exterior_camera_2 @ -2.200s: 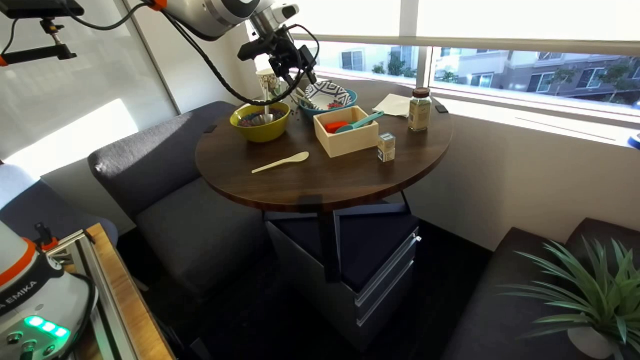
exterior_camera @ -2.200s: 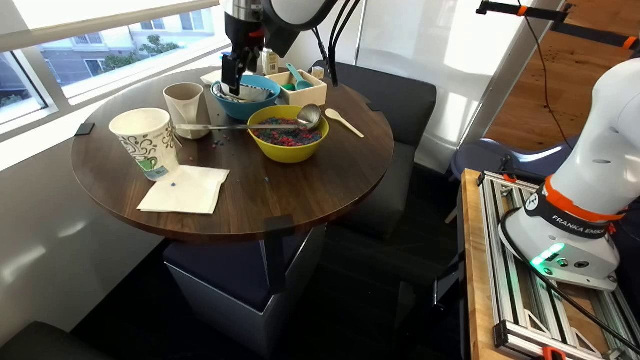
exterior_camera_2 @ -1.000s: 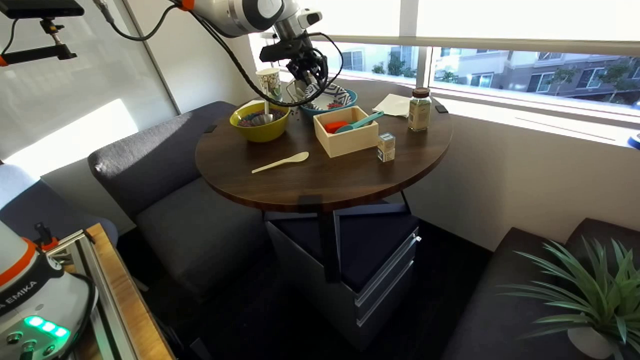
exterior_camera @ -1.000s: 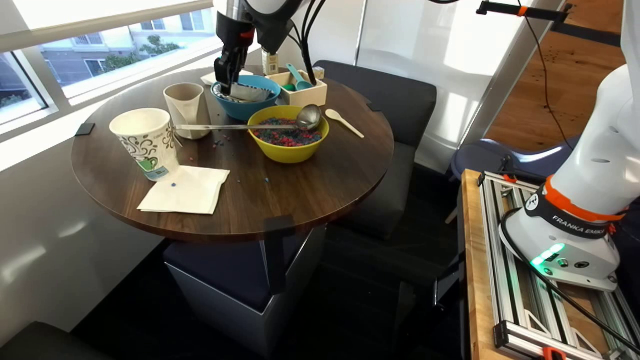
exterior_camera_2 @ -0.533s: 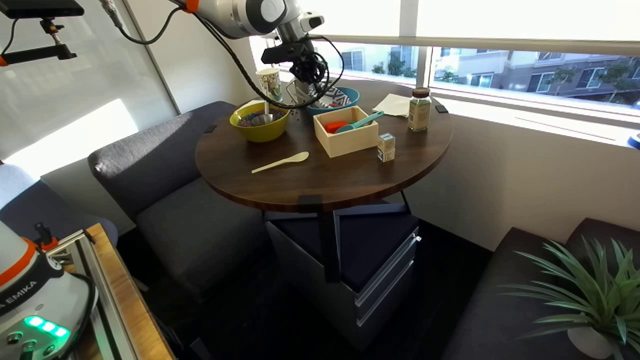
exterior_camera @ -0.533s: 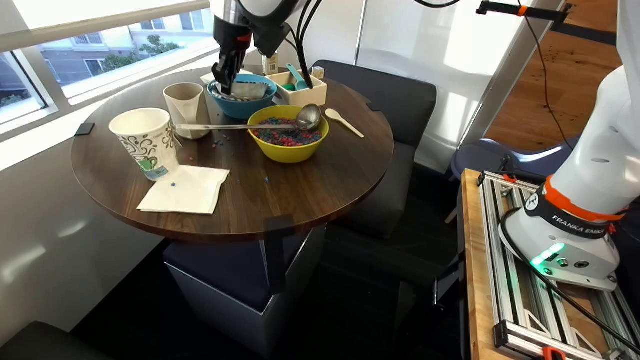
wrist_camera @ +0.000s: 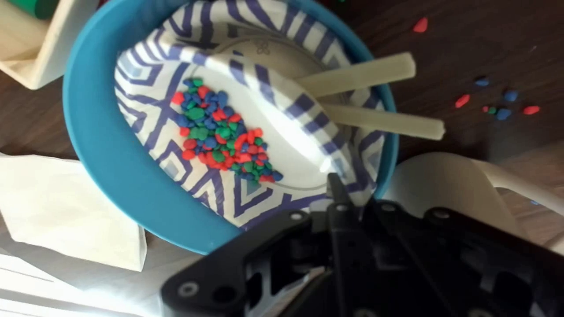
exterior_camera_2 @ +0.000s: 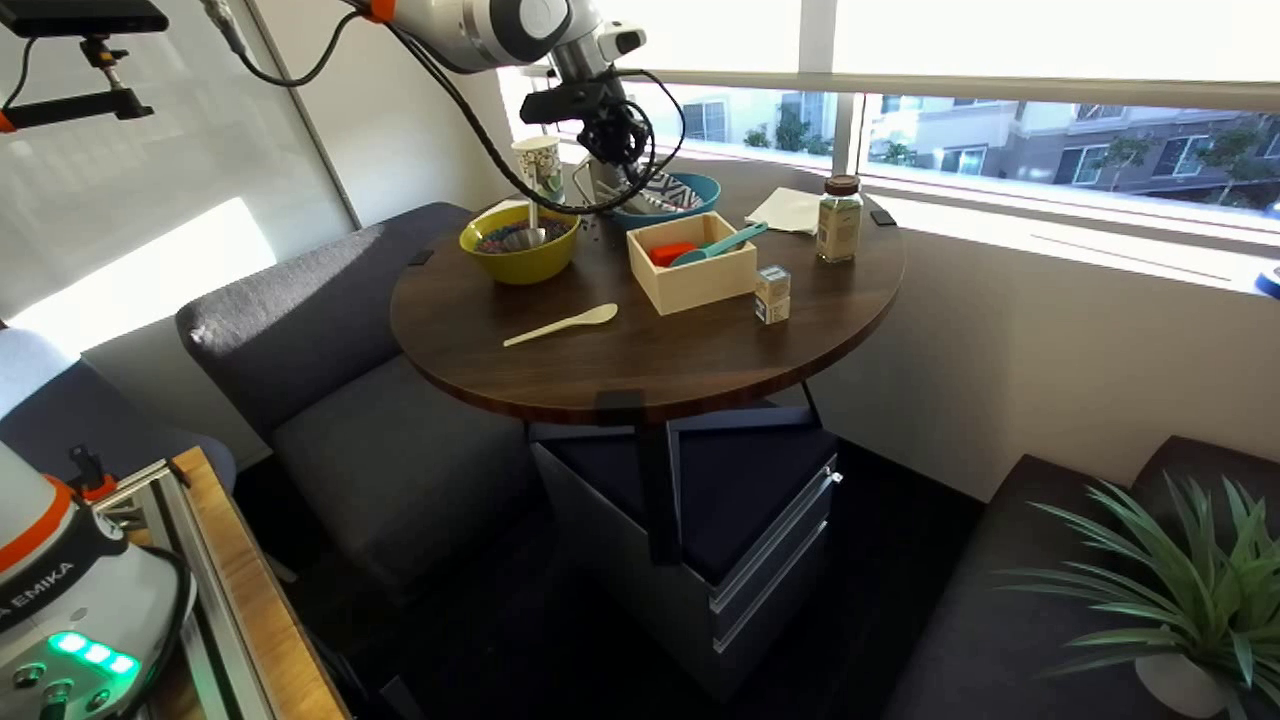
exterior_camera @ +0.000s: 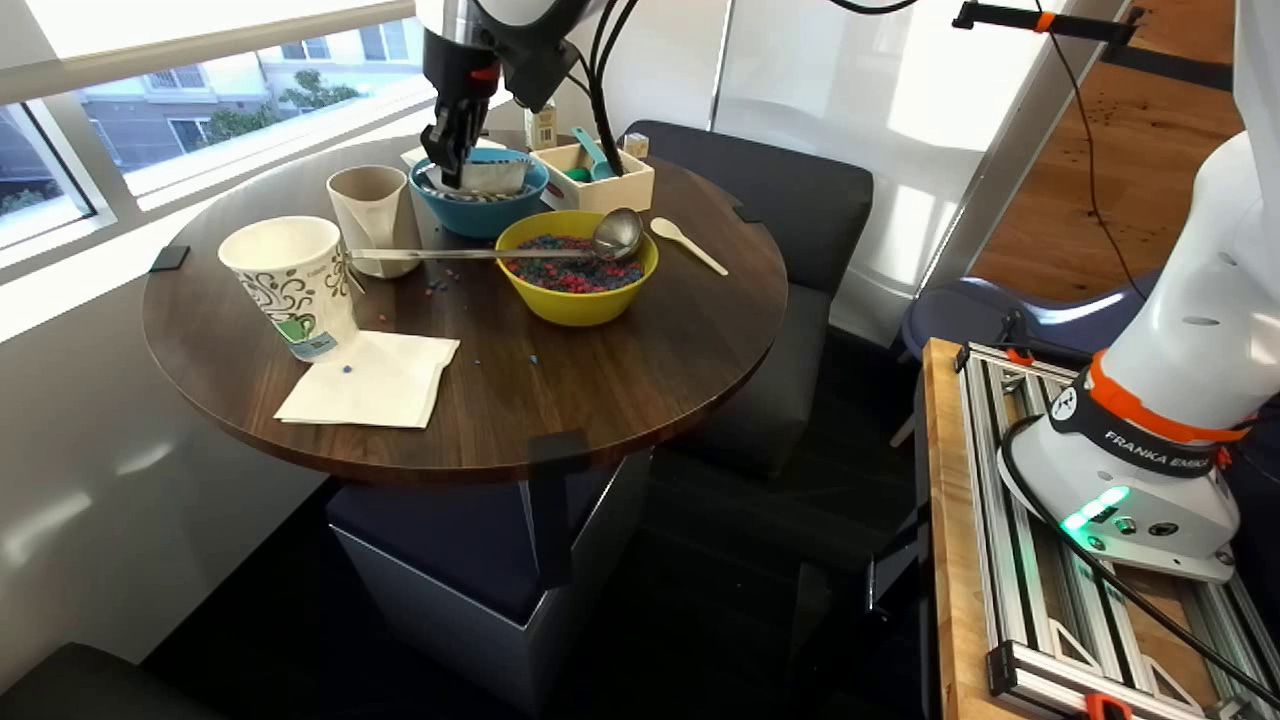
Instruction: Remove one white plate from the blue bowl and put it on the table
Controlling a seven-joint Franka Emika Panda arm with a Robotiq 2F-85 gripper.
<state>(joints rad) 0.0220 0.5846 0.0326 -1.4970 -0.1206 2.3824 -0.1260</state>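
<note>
In the wrist view the white plate [wrist_camera: 282,145], with a purple zigzag rim, carries red, green and blue bits and lies tilted and bent in the blue bowl [wrist_camera: 105,149]. My gripper [wrist_camera: 354,204] is shut on the plate's rim beside the bowl's wall. Beneath it is a second patterned plate [wrist_camera: 264,48], from which two pale wooden handles [wrist_camera: 383,121] stick out. The blue bowl [exterior_camera: 475,215] stands on the round brown table [exterior_camera: 600,380], my gripper [exterior_camera: 452,180] reaching into it from above. In an exterior view a cable partly hides the gripper [exterior_camera_2: 628,170].
The yellow-green bowl [exterior_camera: 570,305] with a ladle [exterior_camera: 615,232] is close by the blue bowl. A beige pitcher [exterior_camera: 375,215], paper cup [exterior_camera: 290,270], wooden box [exterior_camera_2: 695,285], glass jar [exterior_camera_2: 838,220] and wooden spoon [exterior_camera_2: 560,325] stand or lie around.
My gripper has come down into the blue bowl and shut on the plate's rim. The plate has tilted and bent, and the bowl has slid slightly toward the pitcher side and the window.
</note>
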